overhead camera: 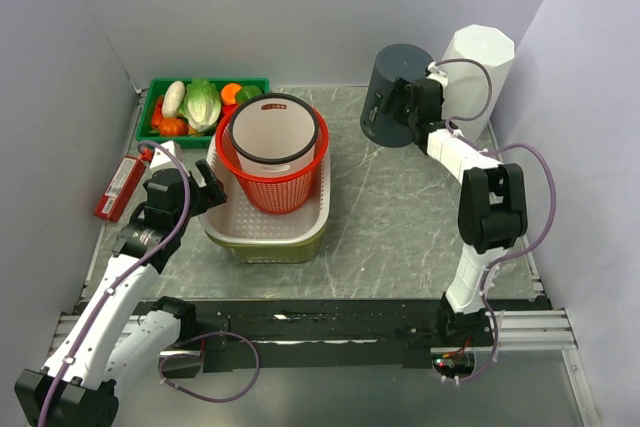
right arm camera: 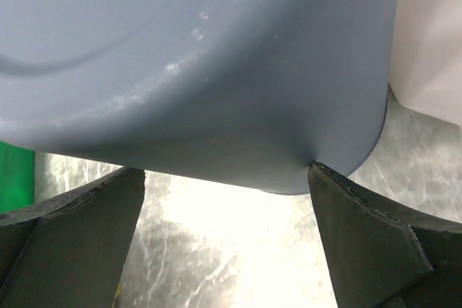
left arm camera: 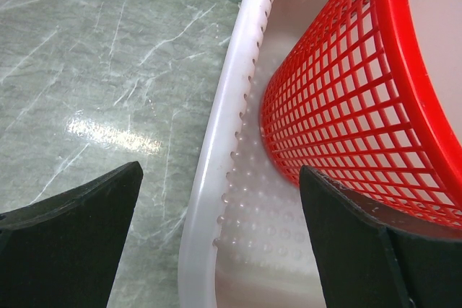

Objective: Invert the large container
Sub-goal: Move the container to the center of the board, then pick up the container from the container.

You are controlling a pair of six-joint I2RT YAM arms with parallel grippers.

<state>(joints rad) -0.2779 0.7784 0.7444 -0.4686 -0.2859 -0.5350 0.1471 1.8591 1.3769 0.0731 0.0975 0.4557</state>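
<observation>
The grey bin (overhead camera: 393, 92) stands at the back right of the worktop (overhead camera: 400, 227), just beside a tall white container (overhead camera: 477, 67). From above, its upper end looks closed and rounded, so I'd guess it is already sitting mouth-down, though I can't see the rim underneath to be sure.

The right claw (overhead camera: 405, 109) is up against the bin's near side with its jaws spread wide and nothing clenched. In its own camera the bin's curved wall fills the gap, with one finger tip at or very near the lower edge on the right. I can't tell if it touches.

If the flip is done, the job now is a clean getaway. The jaws should stay fully spread and pull straight back along the arm's line, away from the wall, without any sideways sweep. A drag on that lower edge could tip or skid the bin, and a swing to the right would clip the white container. If the bin is not seated flat, better to settle it first.

Over on the left, the left claw (overhead camera: 205, 187) is also released, hanging open over the rim of the white tub (overhead camera: 300, 237) that holds the red basket (overhead camera: 280, 187). It grips nothing.
</observation>
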